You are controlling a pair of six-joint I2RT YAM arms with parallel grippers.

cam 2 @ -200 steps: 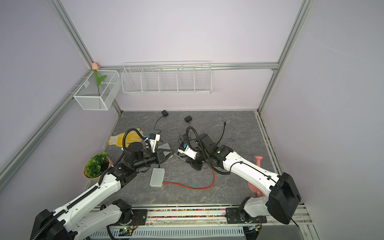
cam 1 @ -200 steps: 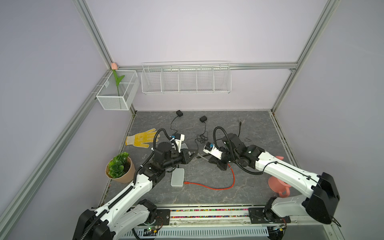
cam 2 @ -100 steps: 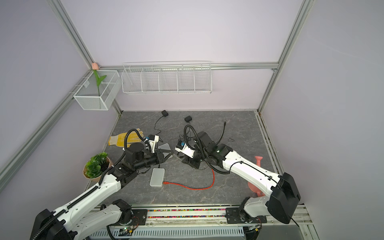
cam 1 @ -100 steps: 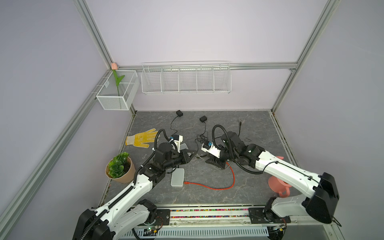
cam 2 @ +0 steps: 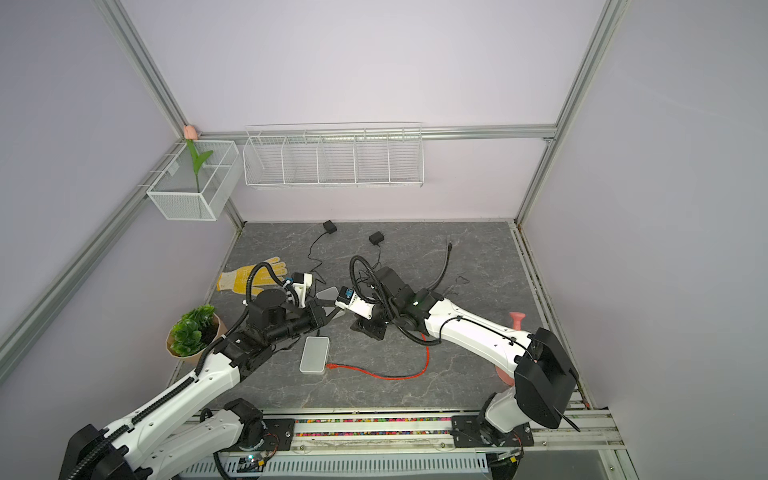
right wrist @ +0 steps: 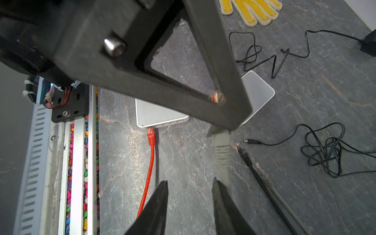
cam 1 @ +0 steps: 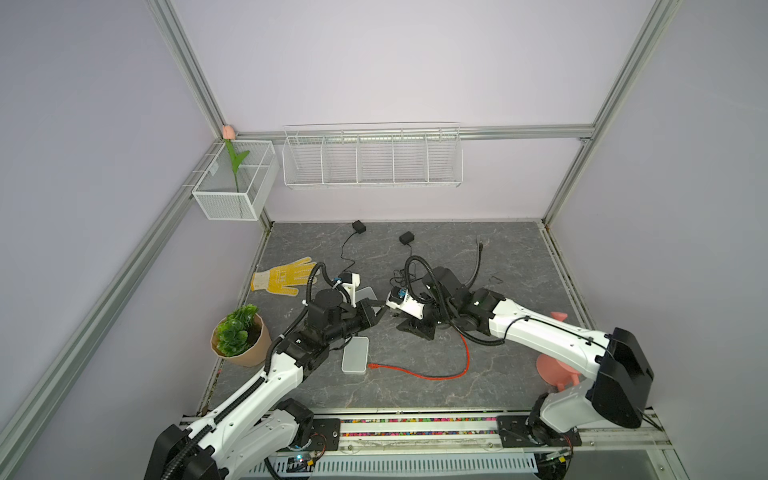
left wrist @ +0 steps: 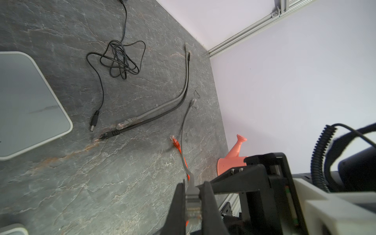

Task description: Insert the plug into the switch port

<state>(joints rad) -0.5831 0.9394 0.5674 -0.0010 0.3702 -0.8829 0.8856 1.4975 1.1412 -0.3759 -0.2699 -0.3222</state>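
Left gripper [left wrist: 192, 184] clenched on grey plug [left wrist: 192, 200], raised nr switch [cam 1: 355, 353], not yet at its ports. Right gripper [right wrist: 189, 181] jaws apart w/ grey cable [right wrist: 223, 173] beside one finger [right wrist: 221, 203]. Risk: cable snags that finger, plug twists in grip, misses port nr red plug [right wrist: 151, 138].

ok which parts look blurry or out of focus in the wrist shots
Right wrist view: the left claw, close to the lens, is out of focus, its grey plug slightly soft, the red cable sharp. Left wrist view: the plug is blurred, the black cord crisp.
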